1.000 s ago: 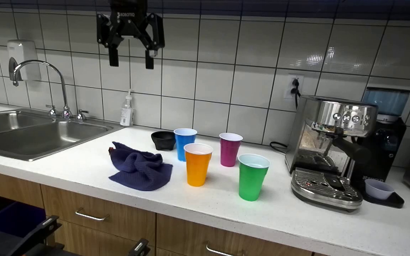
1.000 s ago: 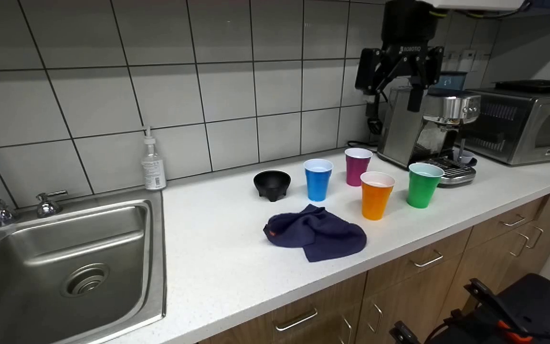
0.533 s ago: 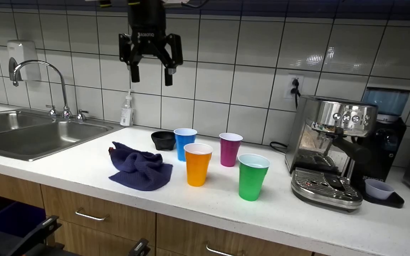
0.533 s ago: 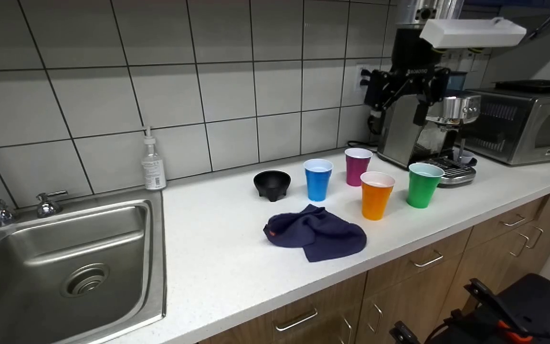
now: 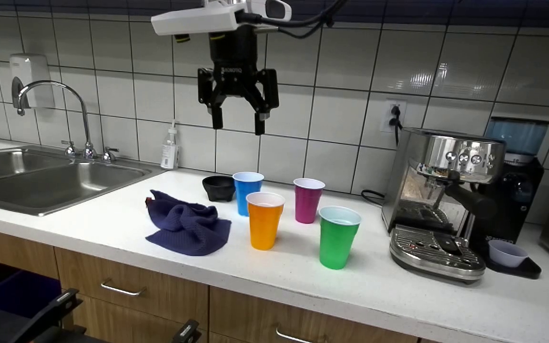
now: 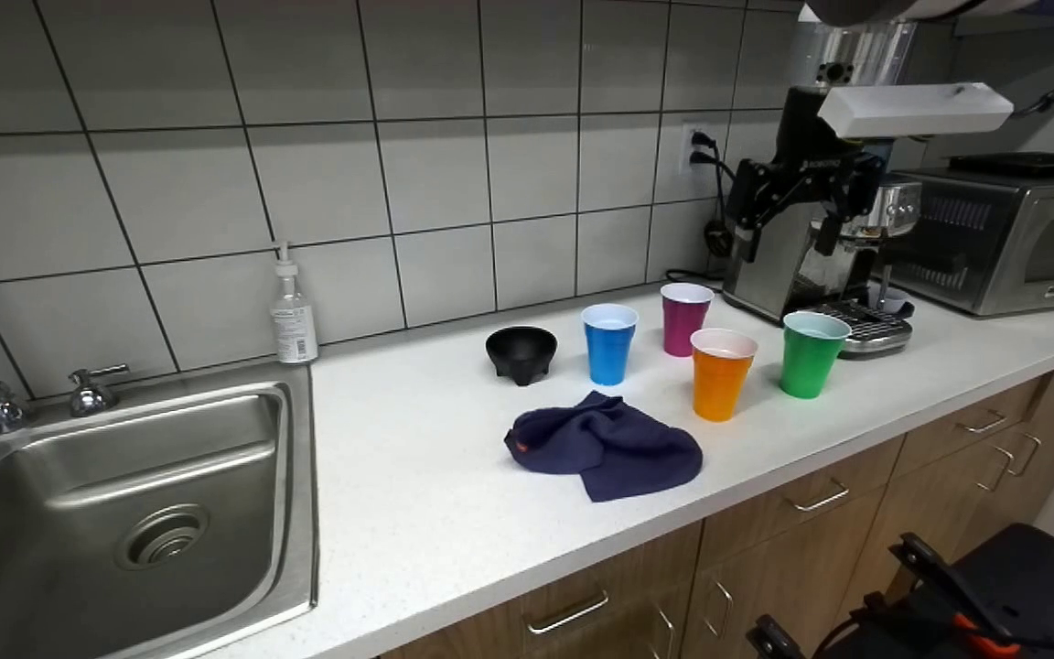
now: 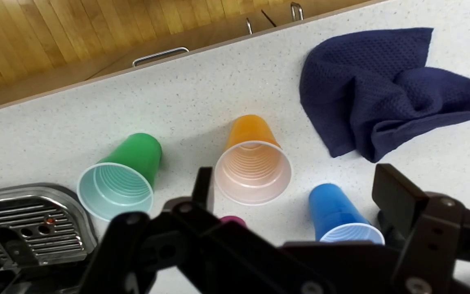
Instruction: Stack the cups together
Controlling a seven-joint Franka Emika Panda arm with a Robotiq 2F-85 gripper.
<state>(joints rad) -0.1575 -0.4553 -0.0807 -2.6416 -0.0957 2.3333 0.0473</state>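
With twelve at the top of an exterior view, a crumpled navy cloth [image 5: 188,227] lies on the surface [image 5: 298,259], likely incidental, since stacking has no use for it. At its one o'clock sits a low black bowl [image 5: 219,188], probably a bystander too. At the bowl's four o'clock stands the blue cup [image 5: 244,195]; at the blue cup's five, the orange cup [image 5: 264,221]; at the orange cup's two, the magenta cup [image 5: 308,202]; at the magenta cup's five, the green cup [image 5: 338,239]. All four are mouth up and separate, a layout that should suit gripping any one and lowering it into a neighbour; nothing is nested yet. The espresso machine [image 5: 427,190] stands between the green cup's two and three.

The end effector [image 5: 238,126] hangs well above the cups, pointing down, spread wide with nothing held, presumably to straddle a cup. In the wrist view, taking the middle of its gap as the clock's centre, the green cup lies at nine, the magenta cup, mostly hidden, at eight, the orange cup at ten and the blue cup at four.
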